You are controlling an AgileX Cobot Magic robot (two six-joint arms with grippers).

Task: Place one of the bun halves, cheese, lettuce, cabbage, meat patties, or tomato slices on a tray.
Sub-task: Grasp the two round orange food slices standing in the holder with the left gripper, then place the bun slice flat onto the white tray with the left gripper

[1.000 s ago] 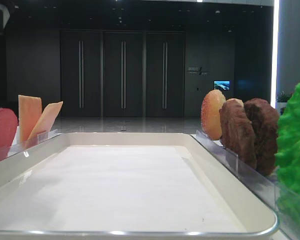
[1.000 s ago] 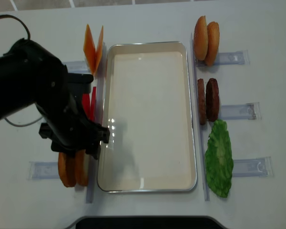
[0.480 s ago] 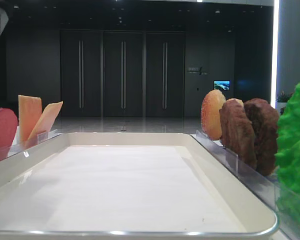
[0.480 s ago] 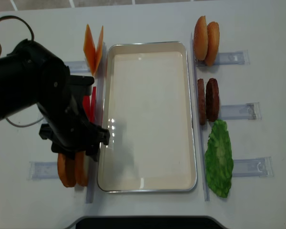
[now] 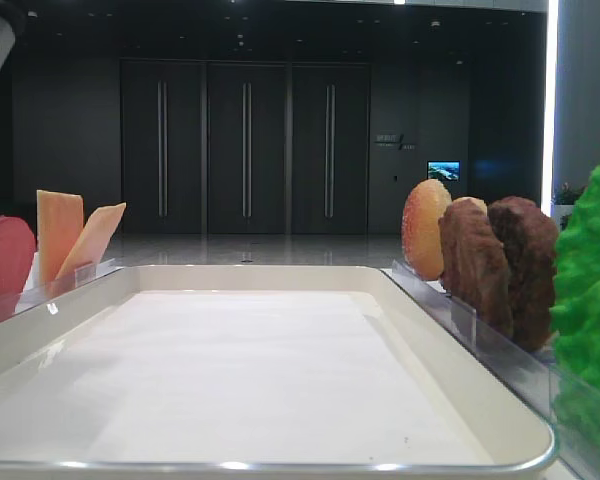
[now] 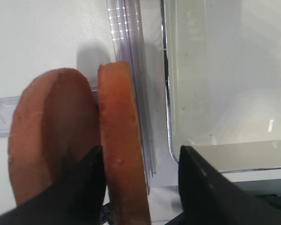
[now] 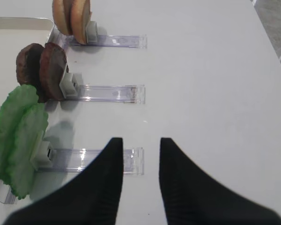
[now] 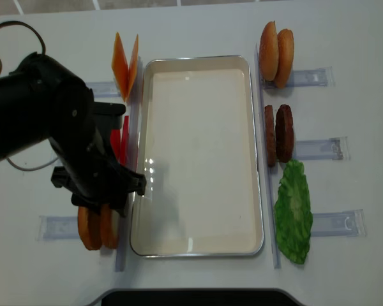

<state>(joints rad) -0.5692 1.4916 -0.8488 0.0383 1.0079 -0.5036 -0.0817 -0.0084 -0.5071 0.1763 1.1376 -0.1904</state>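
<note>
Two bun halves stand on edge in a clear rack left of the tray (image 8: 198, 60). My left gripper (image 6: 140, 150) straddles the inner bun half (image 6: 124, 140): one finger (image 6: 91, 173) sits between the two halves against it, while the other finger (image 6: 201, 183) hangs apart over the tray's corner. The outer half (image 6: 51, 140) stays outside the jaws. From overhead the left arm (image 8: 57, 127) covers the tops of these buns (image 8: 99, 229). My right gripper (image 7: 140, 140) is open and empty above bare table, right of the lettuce (image 7: 16, 136).
Cheese slices (image 8: 124, 64) and tomato slices (image 8: 118, 140) stand in racks left of the tray. On its right are two more bun halves (image 8: 276, 54), meat patties (image 8: 279, 132) and lettuce (image 8: 292, 213) in clear racks (image 7: 107, 93). The tray holds nothing.
The left arm has shifted slightly over the near-left bun halves and its jaws have narrowed around the inner one. Everything else is as before.
</note>
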